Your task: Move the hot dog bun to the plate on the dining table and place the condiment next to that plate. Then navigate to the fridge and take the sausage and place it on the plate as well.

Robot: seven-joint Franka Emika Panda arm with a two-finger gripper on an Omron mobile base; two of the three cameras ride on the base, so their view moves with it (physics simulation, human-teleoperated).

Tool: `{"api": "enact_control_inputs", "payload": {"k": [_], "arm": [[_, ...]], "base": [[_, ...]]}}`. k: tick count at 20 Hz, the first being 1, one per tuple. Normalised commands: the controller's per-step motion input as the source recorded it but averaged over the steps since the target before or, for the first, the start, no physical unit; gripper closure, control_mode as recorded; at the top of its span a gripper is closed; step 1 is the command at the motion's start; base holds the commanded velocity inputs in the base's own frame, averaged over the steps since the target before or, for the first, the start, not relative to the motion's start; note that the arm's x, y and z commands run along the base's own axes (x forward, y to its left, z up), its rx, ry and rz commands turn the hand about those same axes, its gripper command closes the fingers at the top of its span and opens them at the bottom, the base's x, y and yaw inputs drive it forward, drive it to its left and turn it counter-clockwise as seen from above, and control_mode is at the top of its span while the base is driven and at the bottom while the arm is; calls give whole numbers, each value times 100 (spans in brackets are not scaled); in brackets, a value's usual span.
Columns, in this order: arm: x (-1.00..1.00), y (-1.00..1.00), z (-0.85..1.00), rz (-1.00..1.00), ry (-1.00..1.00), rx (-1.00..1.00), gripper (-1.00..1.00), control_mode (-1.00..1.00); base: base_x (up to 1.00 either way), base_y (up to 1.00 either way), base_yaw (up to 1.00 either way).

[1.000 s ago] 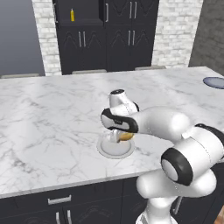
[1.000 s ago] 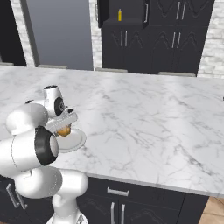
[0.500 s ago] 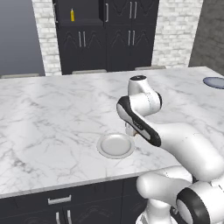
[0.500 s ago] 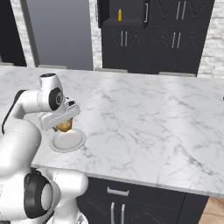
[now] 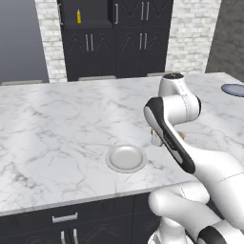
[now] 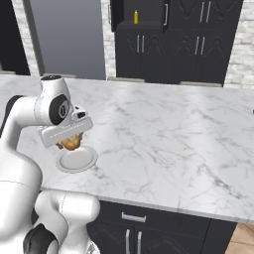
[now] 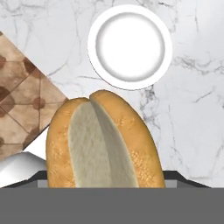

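The end effector (image 6: 70, 141) is grasping the hot dog bun (image 7: 103, 142), lifted clear of the surface (image 5: 62, 124). In the hand view the bun's split pale top faces the camera, and its lower end is cut off, so the fingertips cannot be made out. In the right base view only a tan patch of it peeks out under the hand; in the left base view the forearm hides nearly all of it. Below and just beside it lies a small whitish dish (image 5: 126, 158), near the surface's front edge. The blue-grey plate (image 5: 233, 89) is cut off at the far right. The surface is white marble with grey veins. Behind stand black cabinets (image 6: 168, 44), a yellow condiment (image 5: 79, 16) on a shelf, and pale brick walls (image 5: 190, 33).
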Motion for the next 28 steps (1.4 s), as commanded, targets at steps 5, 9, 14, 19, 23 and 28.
{"api": "enact_control_inputs", "payload": {"k": [5, 9, 14, 19, 23, 28], "arm": [[-6, 4, 0, 0, 0, 0, 100, -100], [-33, -4, 0, -1, -6, 0, 100, 100], [0, 0, 0, 0, 0, 0, 100, 100], [0, 0, 0, 0, 0, 0, 100, 100], [0, 0, 0, 0, 0, 0, 100, 100], [0, 0, 0, 0, 0, 0, 100, 100]], "base": [[0, 0, 0], [-42, -16, -1], [-80, -91, 0], [-52, -100, 0], [-14, -100, 3], [0, -100, 6]]}}
